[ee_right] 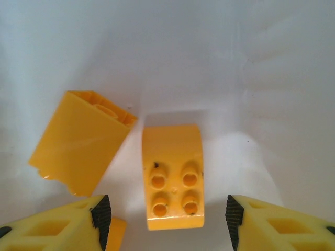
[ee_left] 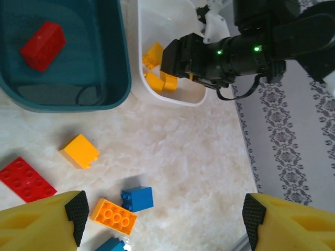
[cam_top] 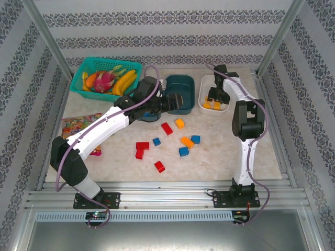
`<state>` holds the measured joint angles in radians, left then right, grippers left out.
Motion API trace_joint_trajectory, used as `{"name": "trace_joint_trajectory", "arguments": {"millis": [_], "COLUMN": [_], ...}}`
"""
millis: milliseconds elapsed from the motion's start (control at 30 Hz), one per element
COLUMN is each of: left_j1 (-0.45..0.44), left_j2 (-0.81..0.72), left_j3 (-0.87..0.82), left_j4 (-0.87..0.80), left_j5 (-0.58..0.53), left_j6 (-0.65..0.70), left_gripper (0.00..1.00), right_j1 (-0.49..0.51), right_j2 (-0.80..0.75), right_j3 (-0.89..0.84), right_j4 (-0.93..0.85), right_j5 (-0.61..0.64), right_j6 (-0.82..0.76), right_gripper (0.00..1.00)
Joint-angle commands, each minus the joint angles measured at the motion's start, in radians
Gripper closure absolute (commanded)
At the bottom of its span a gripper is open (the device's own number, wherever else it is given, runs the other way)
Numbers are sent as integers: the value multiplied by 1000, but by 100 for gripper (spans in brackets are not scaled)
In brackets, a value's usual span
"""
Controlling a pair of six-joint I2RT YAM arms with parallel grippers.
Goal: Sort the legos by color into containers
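Two dark teal tubs stand at the back: one (cam_top: pixel 180 83) holds a red brick (ee_left: pixel 43 46), the other (cam_top: pixel 149 116) is mostly hidden under my left arm. My left gripper (cam_top: pixel 177 100) (ee_left: pixel 166 219) hovers open and empty near the first tub's front edge. Right of it, the white tub (cam_top: pixel 205 89) (ee_left: pixel 157 21) holds yellow bricks (ee_right: pixel 172 175) (ee_right: pixel 78 141). My right gripper (cam_top: pixel 215 97) (ee_right: pixel 167 214) is open inside it, one yellow brick lying loose on the floor between its fingers. Red (cam_top: pixel 167 128), blue (cam_top: pixel 195 139) and orange (cam_top: pixel 186 141) bricks lie scattered mid-table.
A light teal mesh basket (cam_top: pixel 86 65) of toy fruit sits at the back left. A colourful candy bag (cam_top: pixel 78 125) lies by the left arm. More loose bricks (cam_top: pixel 142 150) (cam_top: pixel 159 167) lie toward the front. Metal frame rails border the table.
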<state>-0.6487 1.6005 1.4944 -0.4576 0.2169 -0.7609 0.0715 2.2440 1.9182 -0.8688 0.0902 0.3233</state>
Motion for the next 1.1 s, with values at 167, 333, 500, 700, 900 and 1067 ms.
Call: {"name": "trace_joint_trajectory", "arguments": {"millis": [167,333,500,700,900,1067], "left_j1": [-10,-11,-11,-15,-14,-11], "left_j2": [-195,-277,-298,-193,-83,2], "left_j3": [-183,-385,-557,-563,-561,-549], "left_j4": [-332,-406,-379,-339,-277,-265], "left_j5": [-211,-185,-137,-156,-162,-201], "left_j6": [-49,-82,-40,56,113,128], "left_gripper": [20,21,20,20,24,36], "right_j1": [167,329,480,530,535,537], "right_j2": [-451,-762,-963,-1130,-1185,-1203], "right_j3": [-214,-668,-1015,-1308,-1404,-1388], "right_j4": [234,571,650,732,673,679], "right_j5": [-126,-305,-437,-640,-616,-584], "right_j6": [22,106,155,224,211,237], "right_gripper": [36,29,22,16,16,16]}}
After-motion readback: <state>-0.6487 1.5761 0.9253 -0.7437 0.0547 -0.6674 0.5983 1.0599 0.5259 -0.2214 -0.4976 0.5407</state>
